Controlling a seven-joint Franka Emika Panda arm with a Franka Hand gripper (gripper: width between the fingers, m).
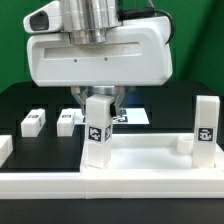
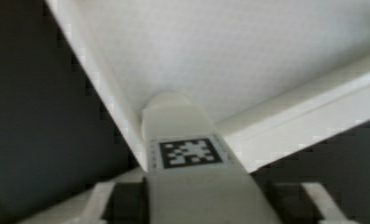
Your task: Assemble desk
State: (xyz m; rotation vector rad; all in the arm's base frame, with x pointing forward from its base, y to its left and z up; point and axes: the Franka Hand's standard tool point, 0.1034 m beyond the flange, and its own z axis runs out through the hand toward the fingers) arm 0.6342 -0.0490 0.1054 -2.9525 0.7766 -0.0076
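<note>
The desk panel [image 1: 150, 160] is a large white plate with a raised rim, lying flat at the front. My gripper [image 1: 100, 100] is closing on a white square leg [image 1: 98, 132] with a black-and-white tag. The leg stands upright at the panel's corner on the exterior view's left. Whether the leg sits in the socket is hidden. A second leg [image 1: 205, 125] stands upright at the corner on the exterior view's right. In the wrist view the first leg [image 2: 187, 140] runs out from between my fingers [image 2: 120, 200] over the panel [image 2: 217, 50].
Two loose legs [image 1: 33, 122] [image 1: 67, 121] lie on the black table behind the panel, at the exterior view's left. The marker board [image 1: 137, 116] lies behind the gripper. A short white stub [image 1: 183, 143] stands on the panel near the upright leg. A white piece [image 1: 3, 148] lies at the far left edge.
</note>
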